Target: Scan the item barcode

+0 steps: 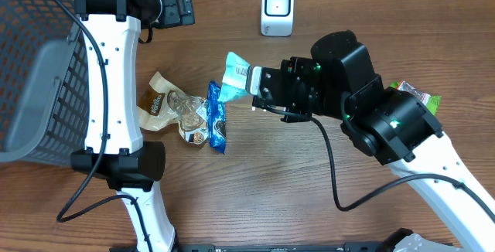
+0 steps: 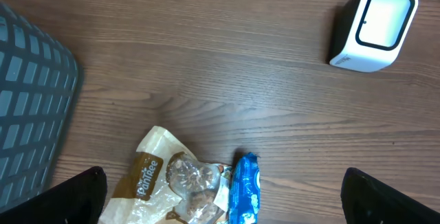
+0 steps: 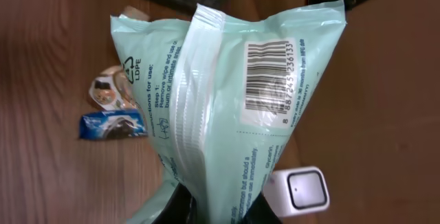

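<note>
My right gripper (image 1: pixel 255 86) is pressed together on one end of the mint-green wipes pack (image 1: pixel 234 76) and holds it clear of the table (image 1: pixel 271 182). The pack hangs on the robot's side of the white scanner (image 1: pixel 278 9), slightly to the scanner's left and not touching it. In the right wrist view the barcode (image 3: pixel 270 76) on the pack faces the camera. The left gripper (image 1: pixel 186 7) is spread wide and holds nothing, hovering to the left of the scanner. A blue snack packet (image 1: pixel 216 117) and a cream-and-brown packet (image 1: pixel 162 101) lie on the table farther from the scanner than the pack, on its left. The grey basket (image 1: pixel 39 74) sits far to the scanner's left, and a green packet (image 1: pixel 418 96) lies well to its right.
</note>
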### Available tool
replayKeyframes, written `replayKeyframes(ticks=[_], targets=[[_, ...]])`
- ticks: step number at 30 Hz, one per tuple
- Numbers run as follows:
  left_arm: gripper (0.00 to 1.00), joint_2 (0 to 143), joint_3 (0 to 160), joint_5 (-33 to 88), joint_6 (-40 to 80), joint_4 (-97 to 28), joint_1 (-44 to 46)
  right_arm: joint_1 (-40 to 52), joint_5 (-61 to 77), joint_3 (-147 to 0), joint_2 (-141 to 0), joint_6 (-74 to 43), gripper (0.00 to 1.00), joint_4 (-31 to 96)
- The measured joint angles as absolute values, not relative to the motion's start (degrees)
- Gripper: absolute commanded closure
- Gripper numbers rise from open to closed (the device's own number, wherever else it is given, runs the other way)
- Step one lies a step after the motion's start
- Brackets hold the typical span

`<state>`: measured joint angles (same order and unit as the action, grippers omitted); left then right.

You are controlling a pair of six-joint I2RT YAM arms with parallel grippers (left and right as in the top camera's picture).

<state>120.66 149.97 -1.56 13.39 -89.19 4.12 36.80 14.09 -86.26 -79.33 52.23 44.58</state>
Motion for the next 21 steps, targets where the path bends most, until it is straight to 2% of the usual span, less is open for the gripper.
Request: replayKeyframes(ticks=[10,21], targets=[[0.00,120.7,150.0,-1.6,13.4,-89.2,4.1,36.8,-2.3,-86.3,-94.3,47.3,0.96,41.9],[0.00,120.7,150.0,-1.6,13.4,-89.2,4.1,36.8,-37.6,-86.2,-110.4,31.7,0.96,33.3]])
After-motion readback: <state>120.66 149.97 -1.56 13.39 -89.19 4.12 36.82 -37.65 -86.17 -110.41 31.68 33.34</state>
